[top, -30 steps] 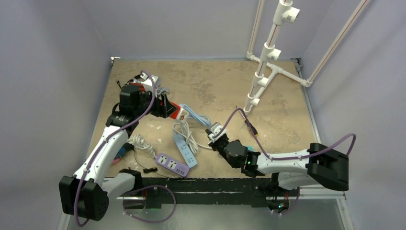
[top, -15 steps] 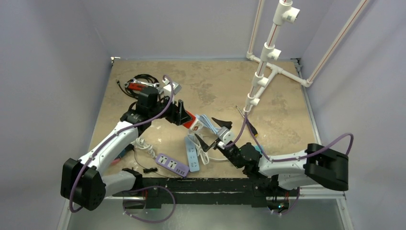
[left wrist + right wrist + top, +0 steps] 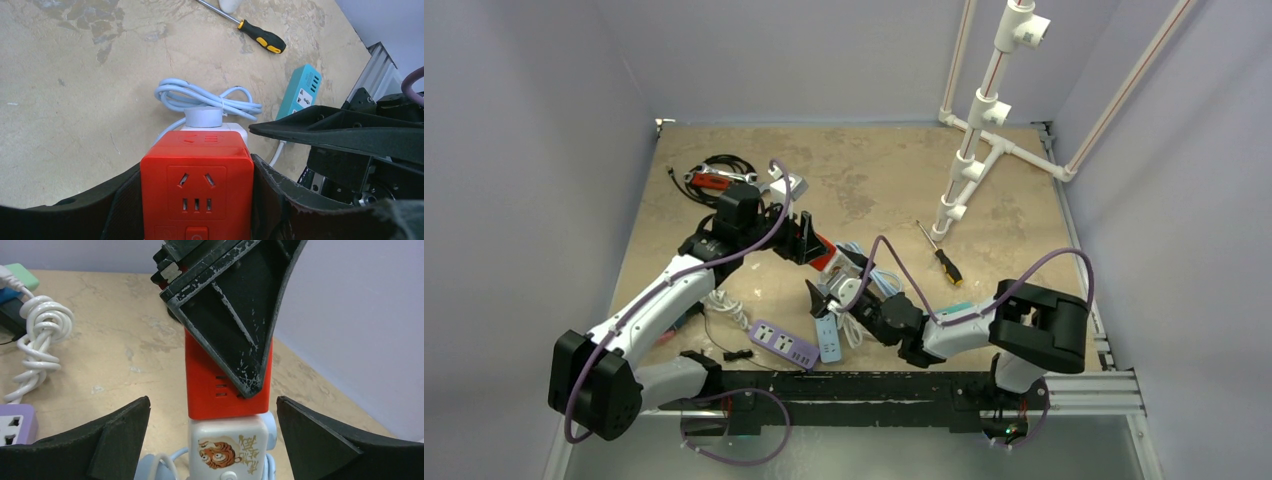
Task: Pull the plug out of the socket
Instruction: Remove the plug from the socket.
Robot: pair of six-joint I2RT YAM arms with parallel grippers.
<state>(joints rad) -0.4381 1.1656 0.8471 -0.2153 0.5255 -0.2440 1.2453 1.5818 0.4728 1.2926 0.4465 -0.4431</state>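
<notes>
Well, start at the far left of the table [image 3: 874, 170], where a black cord [image 3: 724, 165] lies curled at about 10 o'clock. Next comes your left gripper [image 3: 197, 167]. It is pinching the red socket cube [image 3: 196, 200] tight from both sides, near the middle of the table. The white plug [image 3: 227, 445], the one with a little tiger picture, is pushed into the end of the cube that points to 4 o'clock, so the plug is in the socket. A pale blue cord [image 3: 200, 97] lies in loops just past the plug. At 6 o'clock a purple power strip [image 3: 784, 345] and a pale blue power strip [image 3: 826, 335] lie near each other, with a white cord [image 3: 40, 340] bundled close by. Your right gripper [image 3: 212, 405] has its fingers [image 3: 115, 435] spread wide. One finger is on each side of the plug, and neither one touches it. Farther right, at 3 o'clock, a screwdriver [image 3: 942, 260] with a yellow and black handle lies flat, with a teal power strip [image 3: 302, 92] near it. A white pipe frame [image 3: 979, 150] stands at 1 o'clock.
</notes>
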